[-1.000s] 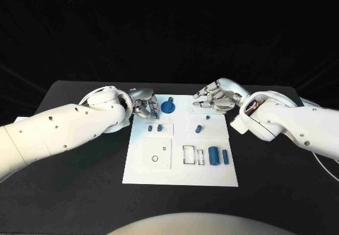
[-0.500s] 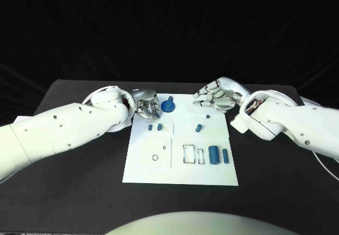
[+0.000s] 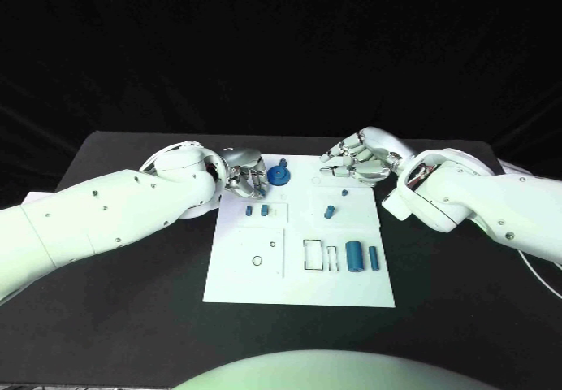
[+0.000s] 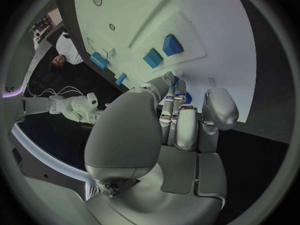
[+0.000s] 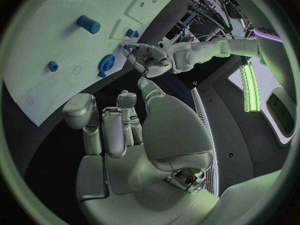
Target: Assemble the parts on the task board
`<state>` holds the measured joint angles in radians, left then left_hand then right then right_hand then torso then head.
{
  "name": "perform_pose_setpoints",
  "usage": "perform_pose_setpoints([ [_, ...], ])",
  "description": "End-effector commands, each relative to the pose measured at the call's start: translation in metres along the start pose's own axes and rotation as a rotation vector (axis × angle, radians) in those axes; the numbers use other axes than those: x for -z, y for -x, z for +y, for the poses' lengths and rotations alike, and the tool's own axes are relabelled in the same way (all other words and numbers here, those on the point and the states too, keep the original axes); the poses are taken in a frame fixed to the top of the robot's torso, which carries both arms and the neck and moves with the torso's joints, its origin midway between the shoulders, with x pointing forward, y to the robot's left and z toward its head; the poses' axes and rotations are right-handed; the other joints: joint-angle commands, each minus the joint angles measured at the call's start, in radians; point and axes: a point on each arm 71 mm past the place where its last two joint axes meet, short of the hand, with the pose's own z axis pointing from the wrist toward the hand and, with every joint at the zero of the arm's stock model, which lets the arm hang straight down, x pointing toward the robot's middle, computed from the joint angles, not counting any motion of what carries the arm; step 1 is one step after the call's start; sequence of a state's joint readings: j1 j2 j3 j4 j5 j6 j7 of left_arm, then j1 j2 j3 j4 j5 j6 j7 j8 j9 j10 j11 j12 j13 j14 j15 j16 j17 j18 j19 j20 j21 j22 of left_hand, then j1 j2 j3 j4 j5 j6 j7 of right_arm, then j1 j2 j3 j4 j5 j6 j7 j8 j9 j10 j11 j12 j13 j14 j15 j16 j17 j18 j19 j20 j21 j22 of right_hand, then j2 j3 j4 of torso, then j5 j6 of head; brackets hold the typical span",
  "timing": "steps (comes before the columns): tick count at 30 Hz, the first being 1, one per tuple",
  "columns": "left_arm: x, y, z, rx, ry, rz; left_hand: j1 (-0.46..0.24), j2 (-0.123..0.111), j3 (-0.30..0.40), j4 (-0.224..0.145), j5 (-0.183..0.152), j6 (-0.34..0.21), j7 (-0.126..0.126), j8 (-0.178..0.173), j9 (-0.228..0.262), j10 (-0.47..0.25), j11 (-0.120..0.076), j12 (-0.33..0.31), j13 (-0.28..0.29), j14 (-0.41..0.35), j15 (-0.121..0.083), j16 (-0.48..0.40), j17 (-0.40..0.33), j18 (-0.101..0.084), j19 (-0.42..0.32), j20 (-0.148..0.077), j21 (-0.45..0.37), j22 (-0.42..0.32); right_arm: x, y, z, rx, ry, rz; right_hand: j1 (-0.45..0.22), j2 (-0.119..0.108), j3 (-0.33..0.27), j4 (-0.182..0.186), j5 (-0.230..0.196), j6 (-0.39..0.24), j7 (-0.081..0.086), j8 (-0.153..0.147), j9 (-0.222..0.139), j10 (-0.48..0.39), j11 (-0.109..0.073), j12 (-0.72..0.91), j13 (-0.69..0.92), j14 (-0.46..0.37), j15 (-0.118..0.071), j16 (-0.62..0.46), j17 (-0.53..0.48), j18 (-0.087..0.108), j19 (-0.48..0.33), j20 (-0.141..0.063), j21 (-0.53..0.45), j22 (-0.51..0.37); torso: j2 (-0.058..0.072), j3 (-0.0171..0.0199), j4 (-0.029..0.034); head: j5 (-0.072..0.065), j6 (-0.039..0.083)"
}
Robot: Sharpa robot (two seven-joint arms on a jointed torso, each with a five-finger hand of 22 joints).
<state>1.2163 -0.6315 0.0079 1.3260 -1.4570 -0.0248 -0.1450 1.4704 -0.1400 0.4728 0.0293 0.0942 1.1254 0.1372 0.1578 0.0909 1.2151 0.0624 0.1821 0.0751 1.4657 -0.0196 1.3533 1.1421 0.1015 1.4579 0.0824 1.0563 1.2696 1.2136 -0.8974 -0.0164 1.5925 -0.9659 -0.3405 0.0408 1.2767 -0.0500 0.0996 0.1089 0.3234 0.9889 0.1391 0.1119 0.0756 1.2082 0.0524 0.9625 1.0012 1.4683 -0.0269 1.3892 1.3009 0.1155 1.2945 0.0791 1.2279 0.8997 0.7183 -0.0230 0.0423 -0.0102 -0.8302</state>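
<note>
The white task board (image 3: 300,276) lies mid-table. The left hand (image 3: 244,179) hangs at its far left edge, fingers curled, holding a small blue part, just beside the blue gear (image 3: 278,175). The right hand (image 3: 357,160) hovers over the far right corner, fingers curled in on nothing. Blue cylinders (image 3: 354,257) stand nearer.

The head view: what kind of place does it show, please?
Probably a robot test bench in a lab. A white task board with small blue parts lies on a black table against a dark backdrop, with the left robot hand and right robot hand at its far end.
</note>
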Motion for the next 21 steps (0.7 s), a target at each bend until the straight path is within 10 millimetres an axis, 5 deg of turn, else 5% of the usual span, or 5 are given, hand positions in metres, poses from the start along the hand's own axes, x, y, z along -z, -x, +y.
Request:
perform_pose_setpoints([
  [1,-0.0009,-0.0046,0.0019,-0.035,0.017,0.032,-0.009,0.002,0.007,0.002,-0.003,0.009,-0.002,-0.005,0.0,0.009,0.0,-0.005,0.001,0.025,0.0,0.002,-0.002,-0.005,-0.002,-0.003,0.0,0.001,0.0,-0.0015,0.0011,0.001,0.009,0.011,0.0,0.01,-0.003,0.002,0.006,-0.001,0.0,0.003,-0.001,-0.008,-0.001,-0.004,-0.001,0.043,0.001,-0.004,-0.001,0.009,-0.008,-0.001,-0.004,-0.002,0.0,-0.0005,0.0001,0.0,-0.001],
  [21,0.0,-0.0034,0.0024,-0.051,0.019,0.007,-0.011,0.005,0.014,-0.006,-0.004,0.02,-0.004,-0.005,0.002,0.022,-0.003,-0.008,0.004,0.025,-0.002,0.003,-0.003,-0.005,-0.003,-0.003,0.006,0.008,0.0006,-0.001,0.0002,0.002,0.006,0.014,0.0,0.01,-0.003,0.002,0.006,-0.001,0.0,0.003,-0.002,-0.009,-0.001,-0.004,-0.002,0.043,0.001,-0.004,-0.002,0.009,-0.008,-0.001,-0.005,-0.003,-0.001,-0.0012,0.001,0.001,-0.005],
])
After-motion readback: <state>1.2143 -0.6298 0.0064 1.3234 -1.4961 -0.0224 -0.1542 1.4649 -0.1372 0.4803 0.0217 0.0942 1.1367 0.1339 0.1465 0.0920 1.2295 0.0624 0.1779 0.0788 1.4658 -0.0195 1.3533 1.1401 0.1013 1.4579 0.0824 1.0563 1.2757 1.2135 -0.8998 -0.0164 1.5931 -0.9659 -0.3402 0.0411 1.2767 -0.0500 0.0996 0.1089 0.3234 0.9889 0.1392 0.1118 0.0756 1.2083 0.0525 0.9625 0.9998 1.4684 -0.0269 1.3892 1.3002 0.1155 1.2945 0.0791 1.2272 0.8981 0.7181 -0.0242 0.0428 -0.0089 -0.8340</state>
